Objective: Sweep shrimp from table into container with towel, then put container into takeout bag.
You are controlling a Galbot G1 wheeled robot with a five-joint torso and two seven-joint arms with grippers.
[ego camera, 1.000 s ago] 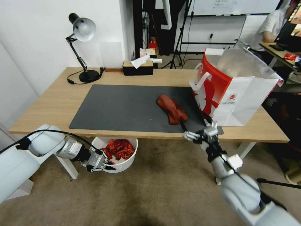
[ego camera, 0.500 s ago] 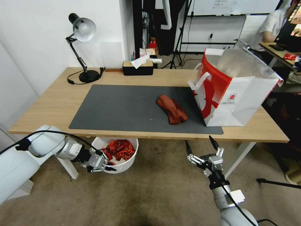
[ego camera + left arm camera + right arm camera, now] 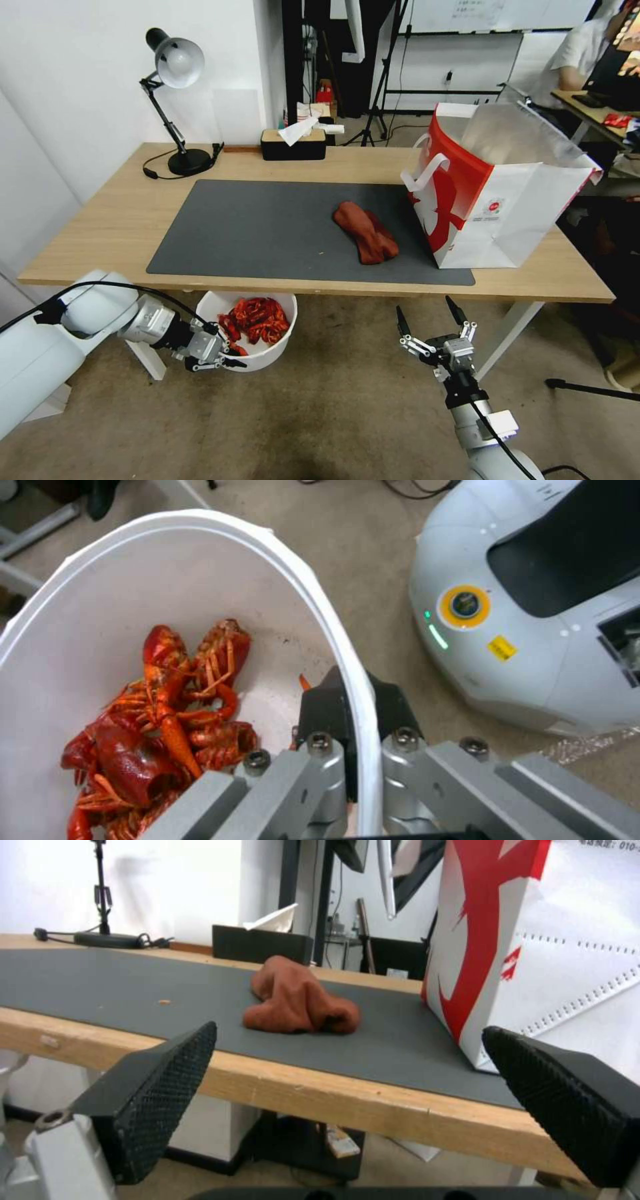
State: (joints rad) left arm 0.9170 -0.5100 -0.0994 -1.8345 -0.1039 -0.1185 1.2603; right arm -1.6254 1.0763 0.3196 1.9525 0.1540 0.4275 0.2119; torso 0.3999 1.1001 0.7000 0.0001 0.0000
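Here the left gripper is clamped on the rim of the white plastic container, one black pad inside the wall and one outside (the left wrist view shows the rim running between the two fingers). The container hangs below the near edge of the table, off the tabletop, above the floor. Inside it lies a heap of red-orange shrimp, piled against the side away from the gripper; in the wrist view the shrimp show thin legs and glossy shells.

The right gripper hovers in free air in front of the table edge, a little above tabletop height, its two black fingers spread wide apart and holding nothing. Between those fingers the right wrist view looks along the dark grey mat.

On that mat the dark brick-red towel lies in a crumpled lump, near the takeout bag but apart from it. The bag stands upright and open at the right end of the table, silvery lining visible. A black desk lamp and a black tissue box stand along the far edge.
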